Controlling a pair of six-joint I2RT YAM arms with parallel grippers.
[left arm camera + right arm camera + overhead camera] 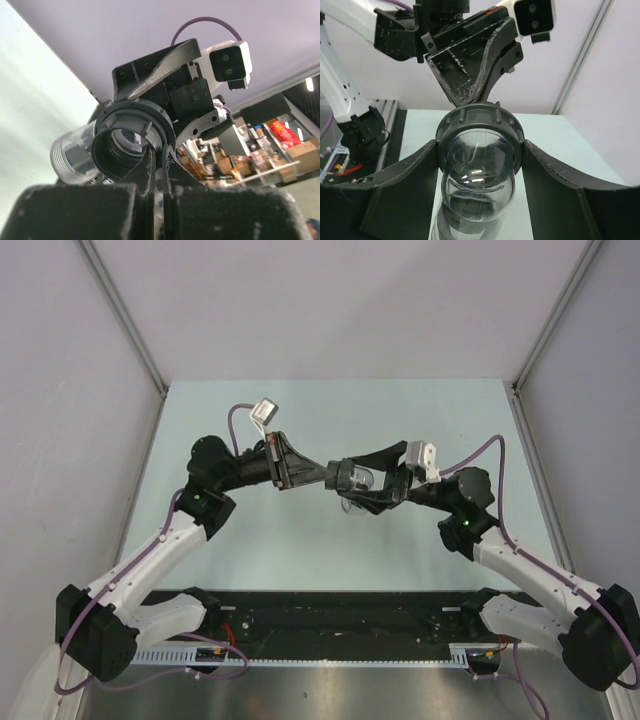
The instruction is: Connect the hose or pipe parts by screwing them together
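**A:** What could be spoiled from here?

**B:** The black ring nut [159,131] is pinched at its rim by the left gripper [157,157], whose fingers are closed narrow. Seen from overhead, it sits at the 9 o'clock end of the ribbed cylinder [71,156]. That cylinder is clamped across its body by the right gripper [480,145], reaching in from 3 o'clock. Both parts are held above the middle of the table [250,540]. If the nut were turned while tilted, the threads could be crossed. With so thin a pinch it could also be let slip and dropped (how far it is threaded on cannot be told).

**A:** And what is counted?

**B:** One nut, one cylinder, two grippers.
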